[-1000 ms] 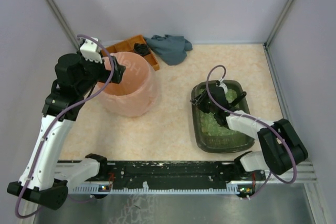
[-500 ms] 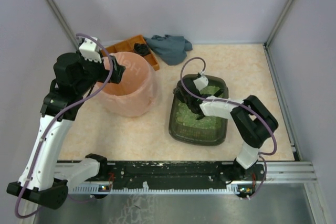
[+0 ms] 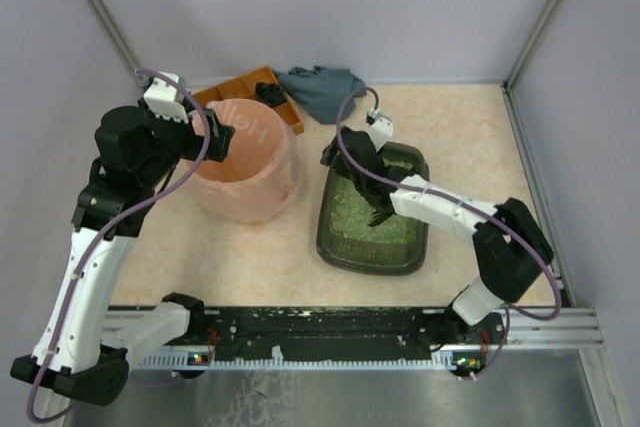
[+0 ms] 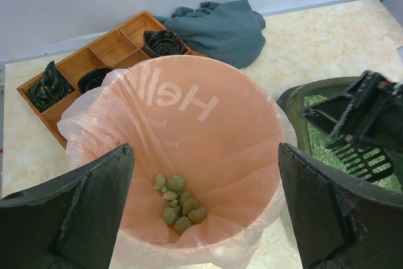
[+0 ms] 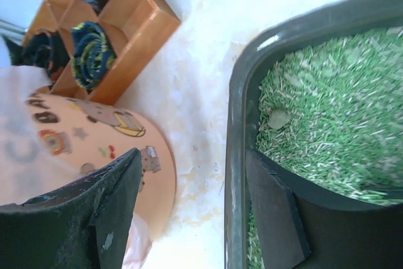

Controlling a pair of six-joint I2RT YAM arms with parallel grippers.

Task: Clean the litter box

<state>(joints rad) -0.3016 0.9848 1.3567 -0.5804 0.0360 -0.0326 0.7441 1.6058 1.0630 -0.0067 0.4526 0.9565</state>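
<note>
**A:** How does the right gripper (image 5: 192, 155) stand?

**B:** Its fingers are apart and grip nothing. They straddle a side rim of the litter box (image 5: 234, 111), one finger over the green granules (image 5: 327, 92), the other outside, above the worktop (image 5: 195, 80).

**A:** And around it?

**B:** A pale lump (image 5: 277, 118) lies on the granules just past the inner finger, and a black slotted scoop (image 4: 365, 160) shows in the box too. On the outer side the pink-bagged bin (image 5: 94, 124) stands near the box, with the orange compartmented tray (image 5: 135, 36) beyond.

**A:** The left gripper (image 4: 204, 149)?

**B:** It is spread wide and holds nothing, hovering over the bin's mouth. Below it, greenish-brown clumps (image 4: 176, 200) lie at the bottom of the bag. Past the bin are the tray's dark rolled bundles (image 4: 164, 42) and a grey-blue cloth (image 4: 220, 26).
</note>
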